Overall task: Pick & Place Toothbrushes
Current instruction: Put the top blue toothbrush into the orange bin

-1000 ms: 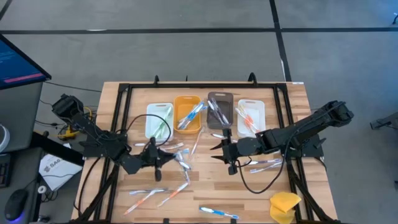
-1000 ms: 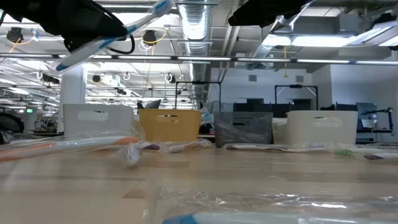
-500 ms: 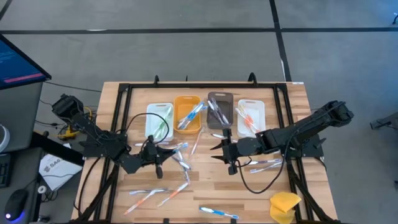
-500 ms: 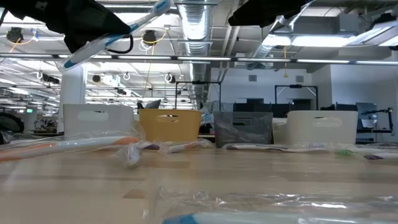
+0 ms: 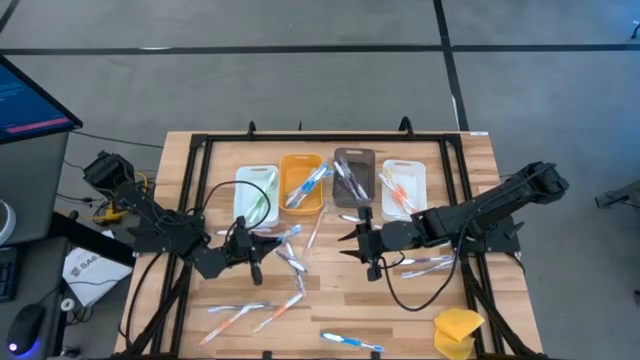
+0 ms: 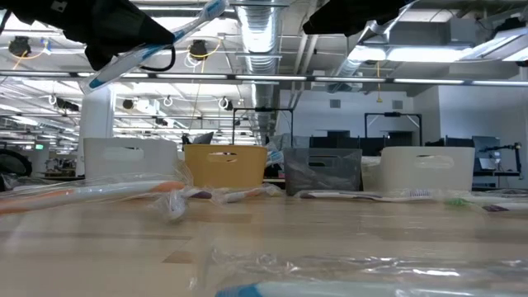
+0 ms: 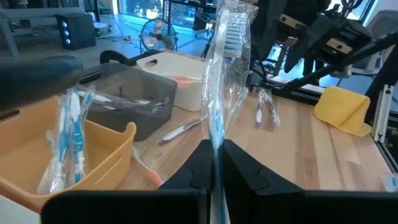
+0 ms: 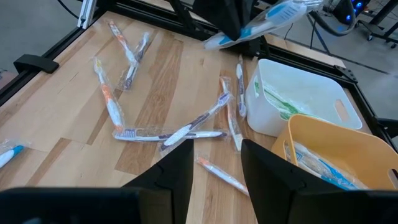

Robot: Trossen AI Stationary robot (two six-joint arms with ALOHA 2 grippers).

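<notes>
My left gripper (image 5: 254,245) is shut on a blue toothbrush in a clear wrapper (image 5: 283,235), held high above the table in front of the white bin (image 5: 255,193). The low view shows it slanting up (image 6: 157,45). My right gripper (image 5: 362,247) hovers open and empty near the grey bin (image 5: 353,177); its fingers show apart in the right wrist view (image 8: 216,163). Several wrapped toothbrushes lie flat on the wooden table (image 5: 240,315), (image 5: 350,343), (image 5: 425,263). Others lie in the orange bin (image 5: 301,183) and the far-right white bin (image 5: 403,187). My left gripper pinches the toothbrush's handle (image 7: 216,142), through its wrapper, between the two fingers. The toothbrush runs on forward past the fingertips, its bristle head (image 7: 233,31) at the free end. It is lifted clear of the table and slants upward.
The four bins stand in a row at the table's far side. A yellow sponge-like lump (image 5: 458,330) lies at the near right corner. A black frame (image 5: 200,150) runs around the table. Wrapped toothbrushes lie between the grippers and the near edge.
My left gripper has moved a little toward the table's far edge, carrying the toothbrush, which stays lifted and slanted. My right gripper has kept still.
</notes>
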